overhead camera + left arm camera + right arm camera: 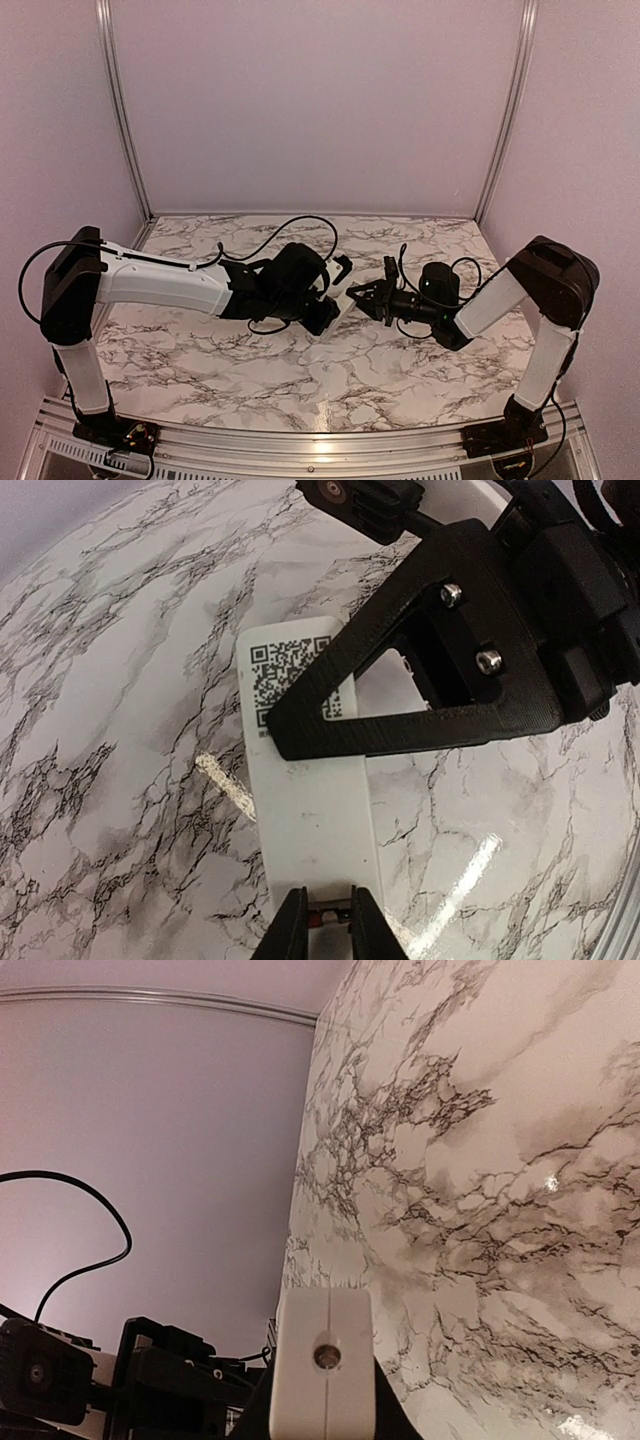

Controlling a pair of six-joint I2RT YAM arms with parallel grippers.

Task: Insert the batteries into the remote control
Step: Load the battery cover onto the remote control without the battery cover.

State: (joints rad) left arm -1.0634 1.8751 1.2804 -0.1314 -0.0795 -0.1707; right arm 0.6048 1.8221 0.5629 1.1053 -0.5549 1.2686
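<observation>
The white remote control (310, 810) lies back up, with a QR sticker, low over the marble table. My right gripper (362, 297) is shut on its far end. In the right wrist view its end face (322, 1360) sits between my dark fingers (392, 1426). My left gripper (328, 925) is at the remote's near end, opening slightly around a small copper and dark battery (328, 916) that sits at the remote's edge. In the top view my left gripper (322, 312) meets the right one at the table's middle. The battery slot itself is hidden.
The marble table (300, 370) is bordered by pale walls (320, 100) at the back and sides. Black cables (300, 225) loop behind the left arm. The right gripper's black finger (400, 680) crosses over the remote in the left wrist view.
</observation>
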